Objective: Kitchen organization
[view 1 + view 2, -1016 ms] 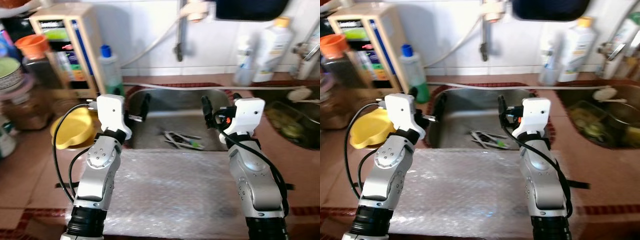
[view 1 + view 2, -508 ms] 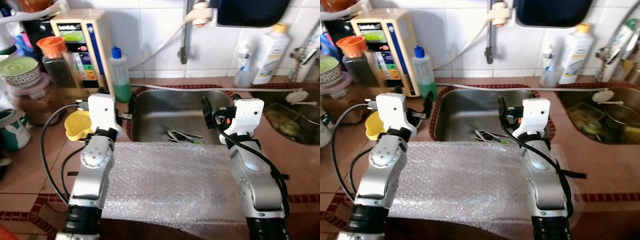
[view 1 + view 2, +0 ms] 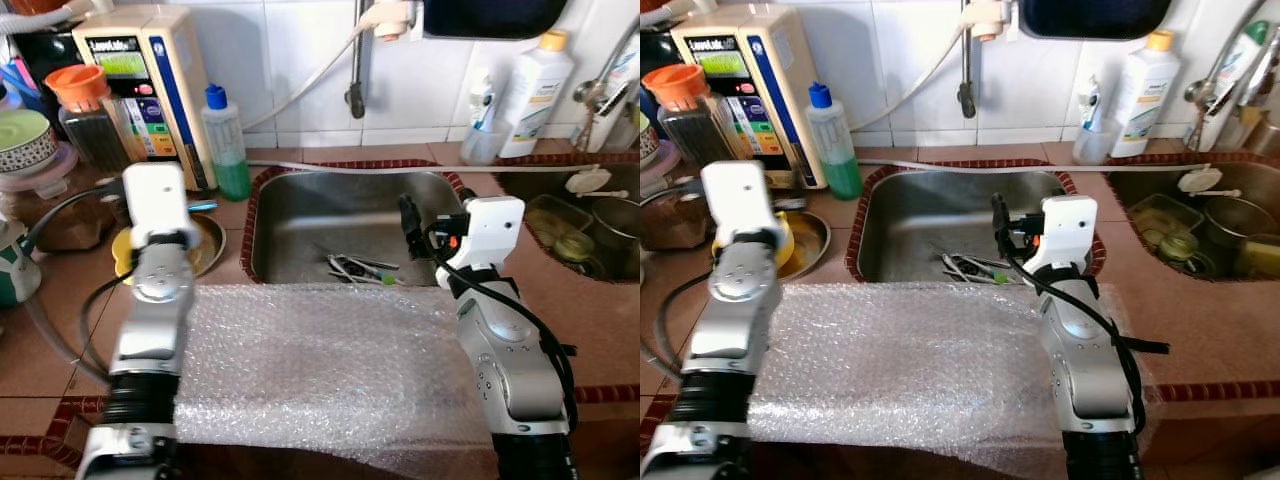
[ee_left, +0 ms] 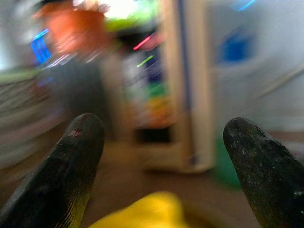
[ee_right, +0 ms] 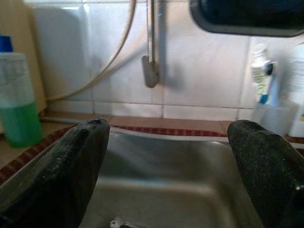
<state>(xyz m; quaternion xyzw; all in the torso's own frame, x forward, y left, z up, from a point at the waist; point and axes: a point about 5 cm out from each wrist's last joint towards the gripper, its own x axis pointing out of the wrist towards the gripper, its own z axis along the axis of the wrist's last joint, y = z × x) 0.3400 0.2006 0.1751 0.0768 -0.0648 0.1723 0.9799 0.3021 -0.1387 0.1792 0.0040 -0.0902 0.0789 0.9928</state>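
Clear bubble wrap (image 3: pixel 320 370) lies spread across the brown tiled counter (image 3: pixel 600 320) nearest the robot, both silver arms reaching over it. Just past its far edge, the right gripper (image 5: pixel 164 166) hangs at the front rim of the steel sink (image 3: pixel 300 215), fingers (image 5: pixel 71 161) spread wide with nothing between them. Below and slightly left of that gripper, a small heap of cutlery (image 3: pixel 360 270) sits on the sink floor. Over on the other side, the left gripper (image 4: pixel 161 161) is also parted and empty, poised right above a yellow cup (image 4: pixel 142 211) that sits on a metal plate (image 3: pixel 210 245). Beyond the left gripper stand a beige water purifier (image 3: pixel 140 80), an orange-lidded jar (image 3: pixel 85 115) and a green soap bottle (image 3: pixel 228 145). Beyond the right gripper, a tap (image 5: pixel 151 42) hangs on the white tiled wall, with a white bottle (image 3: pixel 535 85) further right.
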